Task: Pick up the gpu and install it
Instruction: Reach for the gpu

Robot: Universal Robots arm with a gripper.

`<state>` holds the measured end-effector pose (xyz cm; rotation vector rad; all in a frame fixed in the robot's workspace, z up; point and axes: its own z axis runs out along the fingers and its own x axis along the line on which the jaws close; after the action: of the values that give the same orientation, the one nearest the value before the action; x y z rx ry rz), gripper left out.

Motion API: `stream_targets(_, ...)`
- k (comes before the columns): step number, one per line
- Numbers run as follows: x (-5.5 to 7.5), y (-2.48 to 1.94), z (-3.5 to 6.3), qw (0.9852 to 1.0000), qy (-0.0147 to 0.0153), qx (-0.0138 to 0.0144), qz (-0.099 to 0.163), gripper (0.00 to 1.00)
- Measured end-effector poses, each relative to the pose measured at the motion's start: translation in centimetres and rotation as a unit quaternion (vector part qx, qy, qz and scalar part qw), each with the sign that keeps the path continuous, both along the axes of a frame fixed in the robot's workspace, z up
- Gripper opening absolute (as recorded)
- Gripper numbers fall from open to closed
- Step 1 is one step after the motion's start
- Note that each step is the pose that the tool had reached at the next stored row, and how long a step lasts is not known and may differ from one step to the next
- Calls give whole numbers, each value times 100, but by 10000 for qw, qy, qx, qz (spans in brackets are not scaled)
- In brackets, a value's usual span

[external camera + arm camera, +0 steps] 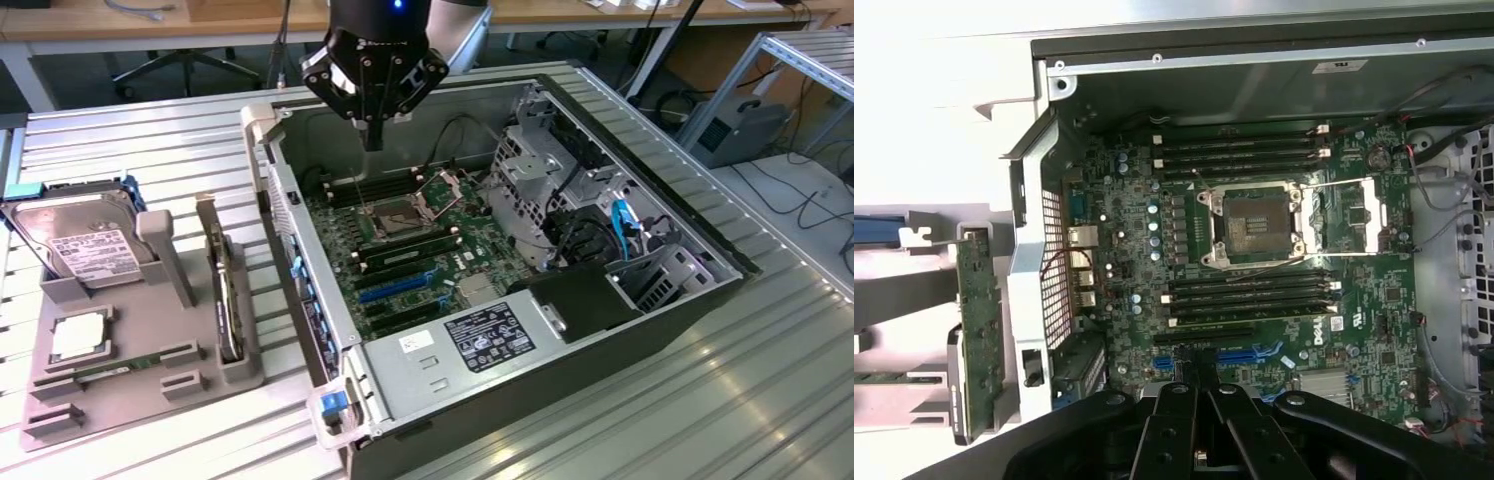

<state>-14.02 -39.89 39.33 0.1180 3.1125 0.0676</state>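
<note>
The gpu (227, 290) stands on its edge in a slot of the grey holder (134, 390), at the exterior view's left of the open computer case (441, 370). It is a thin dark card with a silvery bracket at its far end. In the wrist view the gpu (979, 330) appears edge-on, outside the case wall. My gripper (374, 138) hangs above the far part of the case, over the motherboard (414, 250), well away from the gpu. Its fingers are shut together with nothing between them. In the wrist view the gripper (1199, 378) points down at the motherboard (1254, 260).
The holder also carries a silver hard drive (87, 250), a square processor (78, 335) and a green memory stick (100, 372). Inside the case are an open processor socket (396, 215), blue card slots (394, 290) and a metal drive cage (547, 190). The case lies on a ribbed metal table (694, 400).
</note>
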Motion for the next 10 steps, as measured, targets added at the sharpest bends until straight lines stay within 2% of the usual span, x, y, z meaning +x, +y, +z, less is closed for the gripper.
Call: stream_targets(10,-41,0,0,10000,0,0,0,11)
